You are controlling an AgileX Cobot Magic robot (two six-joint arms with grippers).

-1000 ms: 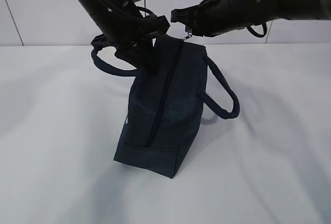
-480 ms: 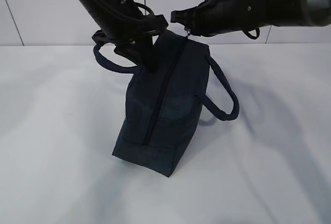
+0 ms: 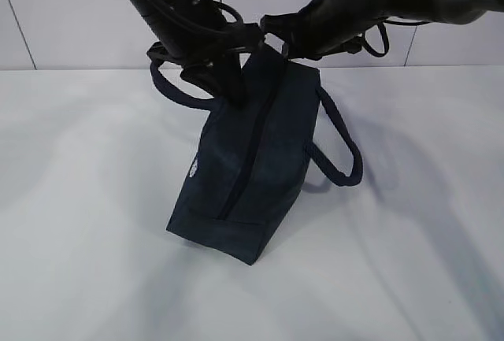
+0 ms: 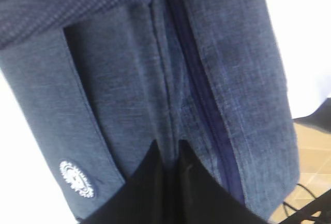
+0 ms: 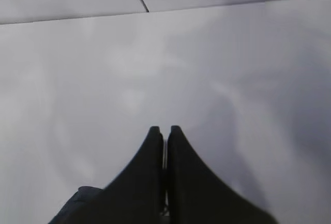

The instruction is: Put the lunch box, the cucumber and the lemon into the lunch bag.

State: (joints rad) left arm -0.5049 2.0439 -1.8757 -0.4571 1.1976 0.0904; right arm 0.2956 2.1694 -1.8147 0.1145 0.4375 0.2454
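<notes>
While the lunch bag (image 3: 252, 160) is tilted, with only its near end resting on the white counter (image 3: 87, 223) around the middle, its far end is held raised toward the counter's back edge. The bag is dark navy, boxy, and its top zipper (image 3: 250, 146) is seen running lengthwise along the upward-facing side, drawn closed along the stretch that shows. One loop handle (image 3: 340, 146) hangs off the bag's right side, and the other (image 3: 175, 90) is seen behind the left arm. A small round white badge (image 4: 76, 179) is seen on the bag's side panel in the left wrist view.

The left hand (image 3: 227, 89) is set at the raised end of the bag, on its left shoulder; in the left wrist view its fingers (image 4: 150, 182) are pressed together with a fold of the bag's fabric pinched between them, just beside the zipper line. The right hand (image 3: 277, 32) is placed at the top of the same raised end, its tips against the bag near the zipper's upper end. In the right wrist view its fingers (image 5: 150, 172) are closed tight, with a thin pale sliver between them; what that sliver is cannot be told.

The lunch box, the cucumber and the lemon are not seen in any view.
</notes>
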